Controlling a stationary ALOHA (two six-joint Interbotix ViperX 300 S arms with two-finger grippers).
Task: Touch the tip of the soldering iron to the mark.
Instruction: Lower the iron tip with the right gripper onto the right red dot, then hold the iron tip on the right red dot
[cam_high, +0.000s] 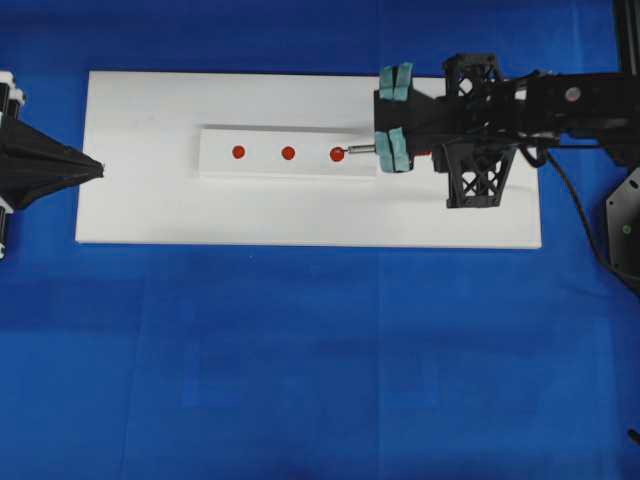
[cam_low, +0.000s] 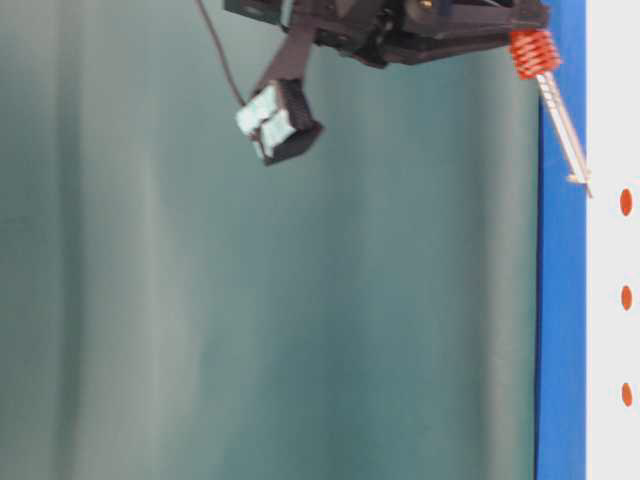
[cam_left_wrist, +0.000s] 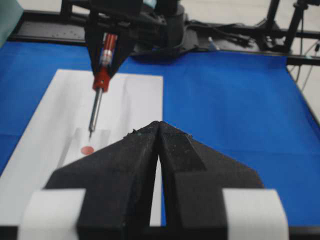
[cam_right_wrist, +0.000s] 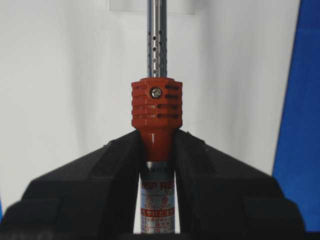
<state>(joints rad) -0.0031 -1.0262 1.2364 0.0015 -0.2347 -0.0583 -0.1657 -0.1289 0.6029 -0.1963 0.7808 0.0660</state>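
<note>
A: Closest in the right wrist view, what do you see?

B: Black jaws of the right gripper (cam_right_wrist: 156, 165) pinch the iron (cam_right_wrist: 156, 112) by its red-orange handle, below the ribbed collar. The perforated silver shaft runs toward twelve o'clock, over the board (cam_right_wrist: 65, 75).

A: And the left wrist view?

B: Nearest are the left gripper's (cam_left_wrist: 159, 131) jaws, pressed together, holding nothing. Beyond them, at about eleven o'clock, the iron hangs tip-down over the strip (cam_left_wrist: 82, 145), its point just above and beside one red dot (cam_left_wrist: 88, 149).

A: Which dot?

B: From overhead, the strip (cam_high: 288, 153) carries three dots in a row. The tip (cam_high: 350, 151) sits at the three o'clock dot (cam_high: 337, 154), right at its edge. The middle dot lies apart from the tip, toward nine o'clock. I can't tell whether the tip touches the strip.

A: Where are the grippers overhead?

B: The right one sits at three o'clock of the strip; the left rests at the board's nine o'clock edge, well apart from the strip.

A: Farthest back?

B: Blue cloth (cam_high: 300, 370) under the board, with black frame rails behind the right arm in the left wrist view.
</note>
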